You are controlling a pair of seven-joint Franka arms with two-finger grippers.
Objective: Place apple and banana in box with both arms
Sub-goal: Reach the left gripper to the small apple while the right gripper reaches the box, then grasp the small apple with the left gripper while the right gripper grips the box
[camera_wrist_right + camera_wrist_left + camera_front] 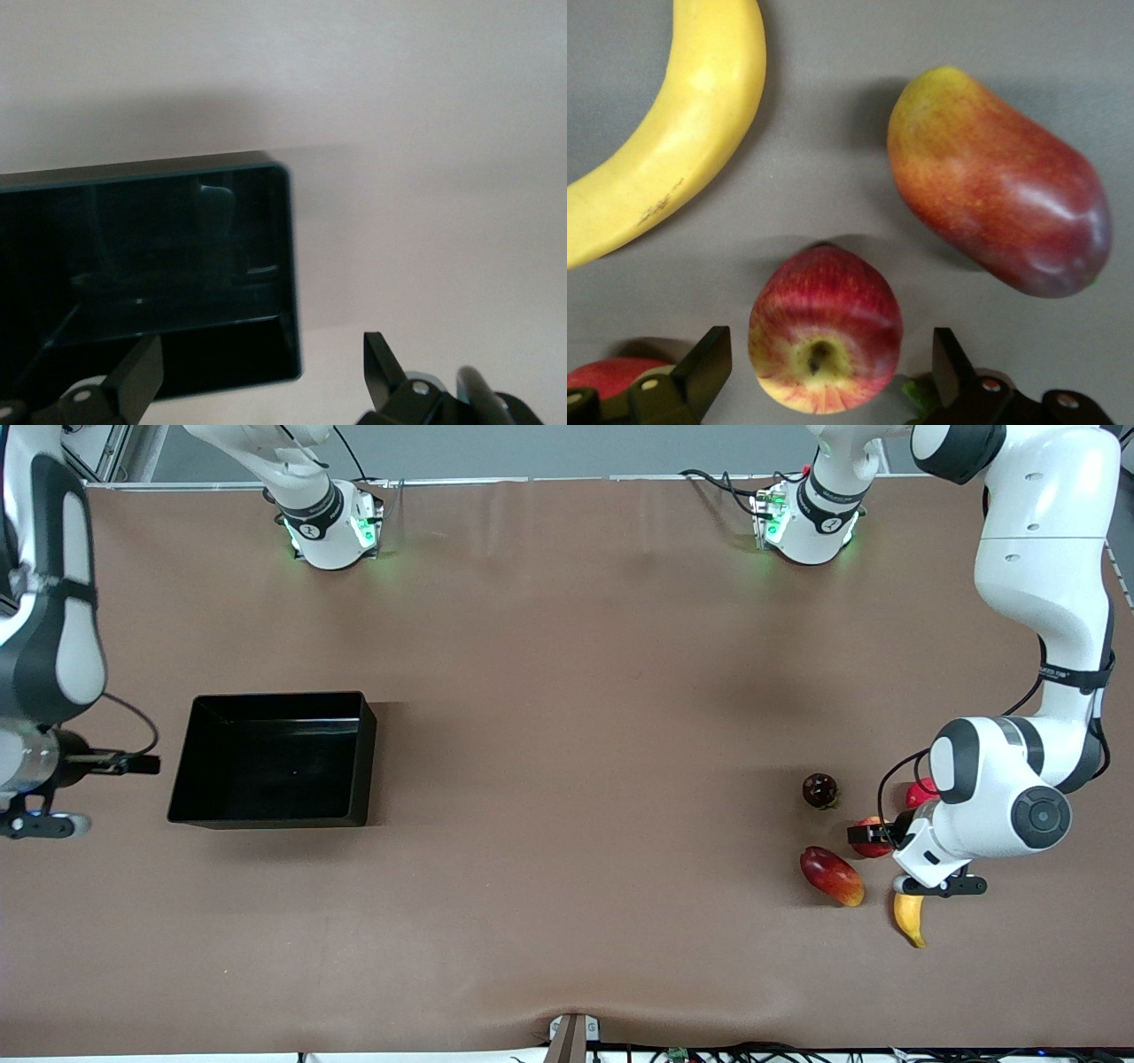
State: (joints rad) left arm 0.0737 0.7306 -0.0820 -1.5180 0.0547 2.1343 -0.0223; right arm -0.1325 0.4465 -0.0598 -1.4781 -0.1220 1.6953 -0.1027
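Observation:
The apple [826,329], red with yellow streaks and a stem dimple, sits between the open fingers of my left gripper [828,363]; neither finger touches it. In the front view my left gripper [873,834] is down over the apple [877,849]. The banana [911,919] lies nearer the front camera than the apple and also shows in the left wrist view [673,133]. The black box [275,760] stands toward the right arm's end of the table. My right gripper [142,763] is open and empty beside the box's short wall; its wrist view shows the box's corner [151,274].
An oblong red-orange fruit [831,875] lies beside the apple and shows in the left wrist view [1001,181]. A dark round fruit [819,790] and a plain pinkish-red fruit [921,791] lie farther from the front camera.

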